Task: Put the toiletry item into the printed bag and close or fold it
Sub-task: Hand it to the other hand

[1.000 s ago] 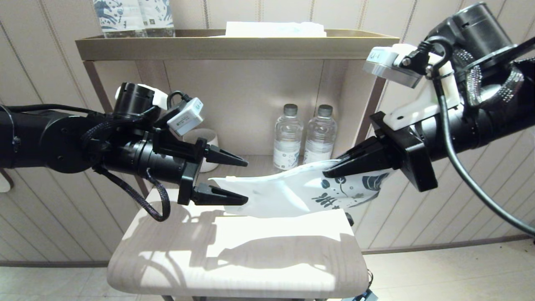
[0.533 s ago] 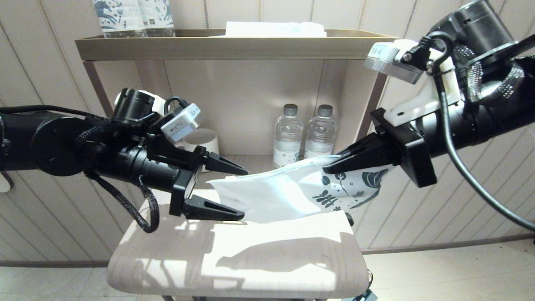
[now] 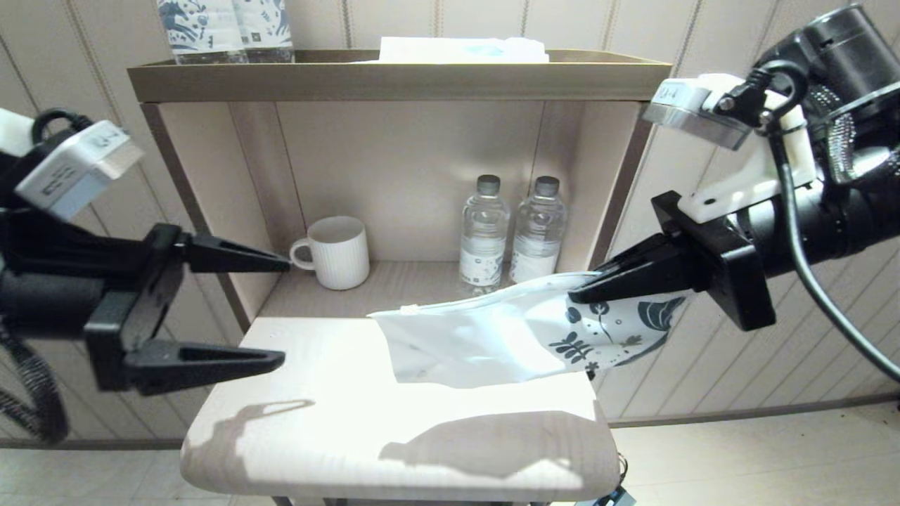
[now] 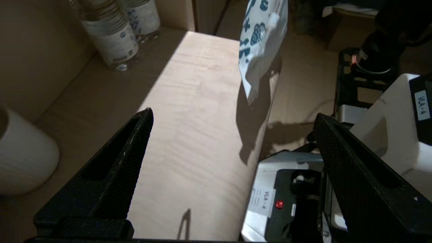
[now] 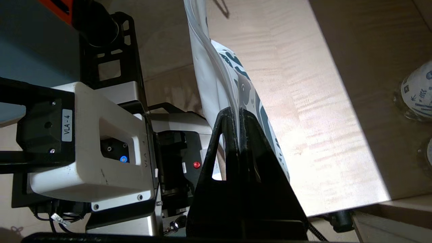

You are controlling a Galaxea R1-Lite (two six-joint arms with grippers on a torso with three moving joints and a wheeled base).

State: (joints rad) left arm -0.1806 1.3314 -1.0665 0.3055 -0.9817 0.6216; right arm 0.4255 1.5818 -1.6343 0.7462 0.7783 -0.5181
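Head view: right gripper [image 3: 578, 294] pinched shut on printed end of bag [image 3: 492, 337], bag hanging level above stool [image 3: 351, 436], free end unsupported. Left gripper [image 3: 281, 313] wide open, empty, well left of bag. Toothbrush not visible; cannot tell if inside.

Left wrist view: fingers [image 4: 111, 175] spread, nothing between; bag [image 4: 261, 44] ahead, apart.

Right wrist view: gripper [image 5: 236, 111] clamps bag [image 5: 219, 84] edge between closed tips.

Risk: single-corner hold, so bag may sag or slip; if the zip is unsealed, contents could slide out.
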